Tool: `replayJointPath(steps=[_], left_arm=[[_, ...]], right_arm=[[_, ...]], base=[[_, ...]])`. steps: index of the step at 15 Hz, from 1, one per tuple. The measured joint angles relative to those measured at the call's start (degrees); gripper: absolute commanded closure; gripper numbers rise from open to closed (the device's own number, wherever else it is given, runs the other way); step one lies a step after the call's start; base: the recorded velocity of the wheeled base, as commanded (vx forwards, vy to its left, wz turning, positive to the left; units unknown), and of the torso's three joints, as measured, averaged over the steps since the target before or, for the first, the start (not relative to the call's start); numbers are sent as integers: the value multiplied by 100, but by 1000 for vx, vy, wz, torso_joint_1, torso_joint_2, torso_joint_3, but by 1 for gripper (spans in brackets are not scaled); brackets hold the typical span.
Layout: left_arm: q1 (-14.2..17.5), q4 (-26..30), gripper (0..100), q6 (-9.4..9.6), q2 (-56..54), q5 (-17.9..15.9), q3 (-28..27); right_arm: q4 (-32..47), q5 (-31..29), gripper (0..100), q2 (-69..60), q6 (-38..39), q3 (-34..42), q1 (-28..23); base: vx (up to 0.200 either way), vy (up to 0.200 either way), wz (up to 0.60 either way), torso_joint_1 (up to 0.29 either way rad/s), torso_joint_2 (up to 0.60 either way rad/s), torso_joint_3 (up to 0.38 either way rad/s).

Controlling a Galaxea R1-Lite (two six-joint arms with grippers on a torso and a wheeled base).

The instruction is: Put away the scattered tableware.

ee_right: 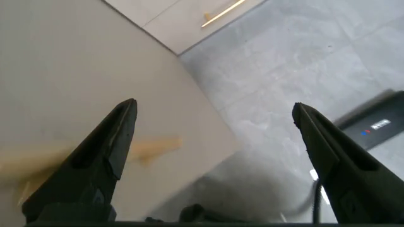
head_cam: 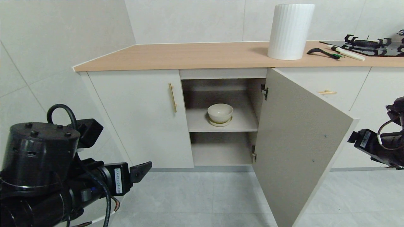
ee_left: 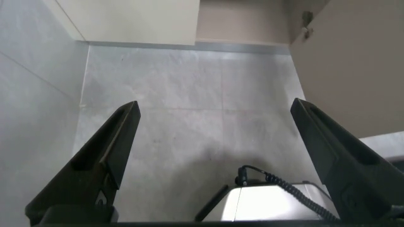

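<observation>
A cream bowl (head_cam: 220, 112) sits on a small plate (head_cam: 220, 123) on the middle shelf of the open cabinet (head_cam: 221, 124). On the wooden counter (head_cam: 189, 55) lie a black ladle (head_cam: 322, 52) and a white-handled utensil (head_cam: 346, 53). My left gripper (ee_left: 214, 113) hangs low at the left, over the floor, open with nothing between its fingers. My right gripper (ee_right: 214, 110) is at the right, next to the outer face of the open cabinet door (ee_right: 76, 75), open and holding nothing.
The open door (head_cam: 296, 142) swings out toward me between the cabinet opening and my right arm. A tall white ribbed cylinder (head_cam: 290, 31) stands on the counter, with a gas stove (head_cam: 367, 44) at the far right. Grey tiled floor (head_cam: 202, 195) lies in front.
</observation>
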Motion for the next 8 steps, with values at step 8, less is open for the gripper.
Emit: replayJointPath(steps=[8], left_arm=[[79,0,0,9,-7,-2,-15]], right_arm=[[-510,666,0,946,-54,-486,1251]], base=[[0,0,0,0,0,0]])
